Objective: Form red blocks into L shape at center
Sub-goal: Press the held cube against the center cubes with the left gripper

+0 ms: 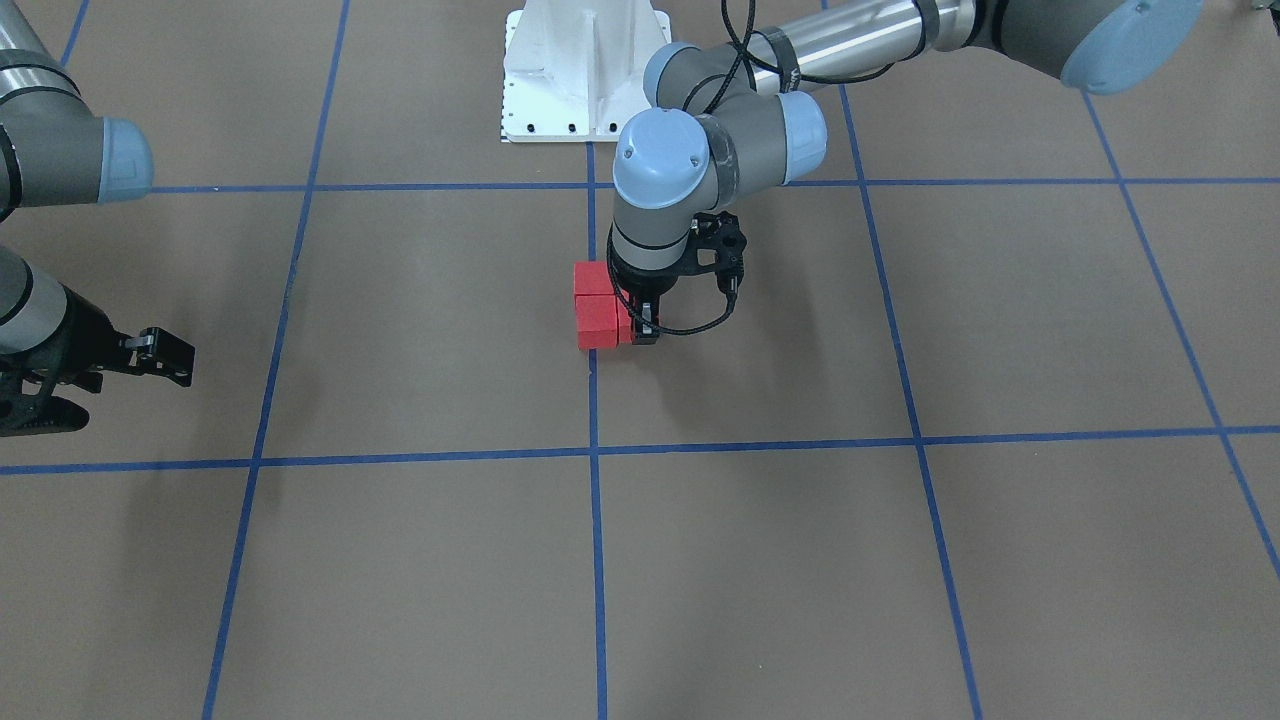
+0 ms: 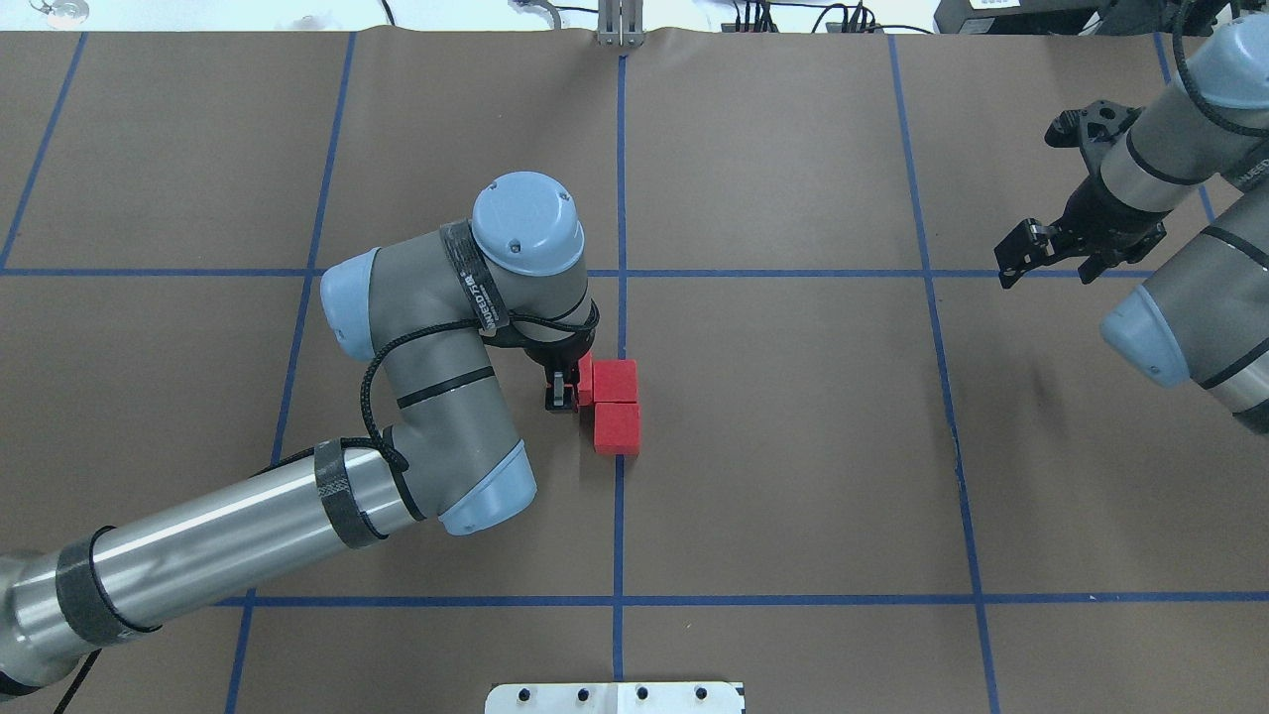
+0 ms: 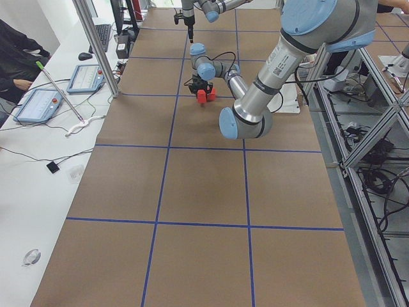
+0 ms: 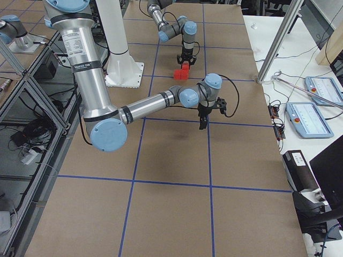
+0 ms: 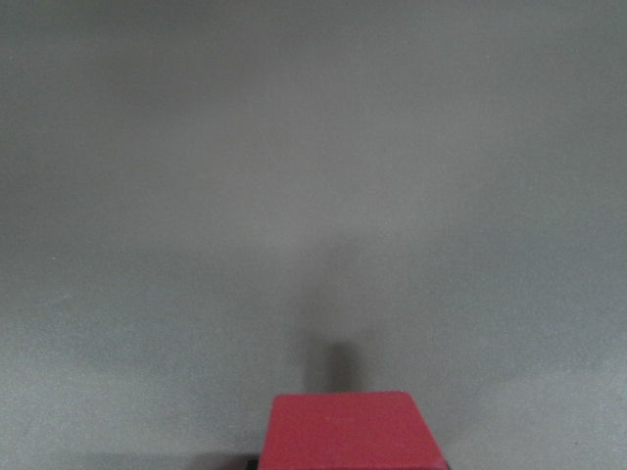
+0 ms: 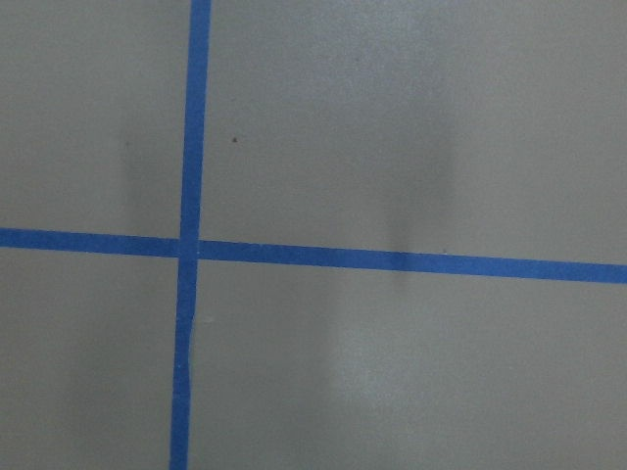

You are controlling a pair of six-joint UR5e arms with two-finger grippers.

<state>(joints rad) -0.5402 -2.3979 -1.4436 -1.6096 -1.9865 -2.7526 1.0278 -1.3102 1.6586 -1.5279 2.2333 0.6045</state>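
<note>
Two red blocks [image 2: 615, 380] [image 2: 617, 427] lie touching in a row on the blue centre line, also seen in the front view [image 1: 597, 322] [image 1: 590, 279]. My left gripper [image 2: 570, 389] [image 1: 634, 331] is down at the table, shut on the third red block [image 2: 585, 379] [image 1: 624, 326]. That block sits against the side of the row's far block. It shows at the bottom of the left wrist view [image 5: 353, 429]. My right gripper [image 2: 1049, 273] [image 1: 130, 390] is open and empty, far off to the right.
The white robot base [image 1: 585, 70] [image 2: 615, 697] stands at the table's near edge. Blue tape lines [image 6: 188, 243] divide the brown table into squares. Control tablets [image 3: 38, 102] are at the side bench.
</note>
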